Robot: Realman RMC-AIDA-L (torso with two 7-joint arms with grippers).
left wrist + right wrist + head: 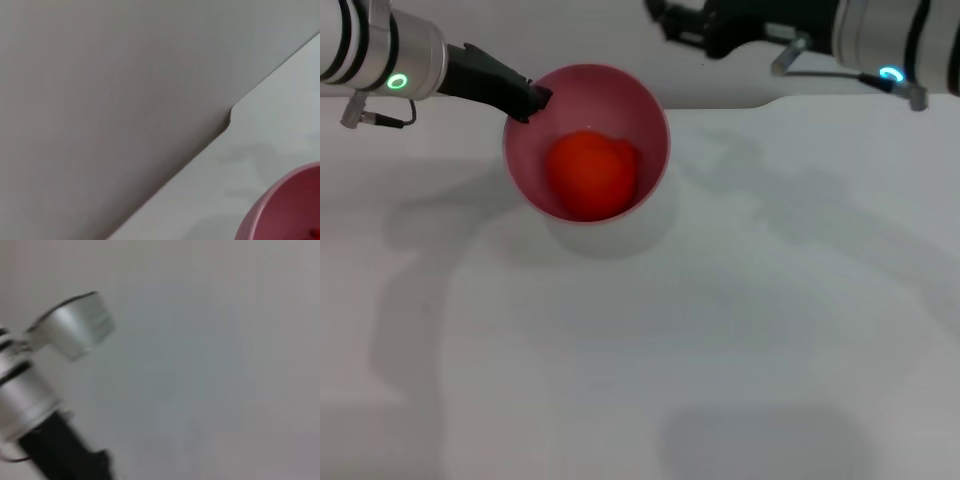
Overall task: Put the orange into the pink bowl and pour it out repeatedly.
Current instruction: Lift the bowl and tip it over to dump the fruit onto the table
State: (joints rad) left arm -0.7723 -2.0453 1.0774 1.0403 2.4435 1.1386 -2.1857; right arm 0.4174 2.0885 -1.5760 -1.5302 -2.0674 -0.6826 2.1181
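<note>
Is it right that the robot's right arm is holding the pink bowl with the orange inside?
Not quite. The head view shows the left gripper holding the pink bowl by its rim, not the right. The orange is inside. The right gripper hangs farther back, away from the bowl.

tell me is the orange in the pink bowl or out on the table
In. The head view shows the orange sitting inside the pink bowl, whose rim the left gripper holds.
</note>
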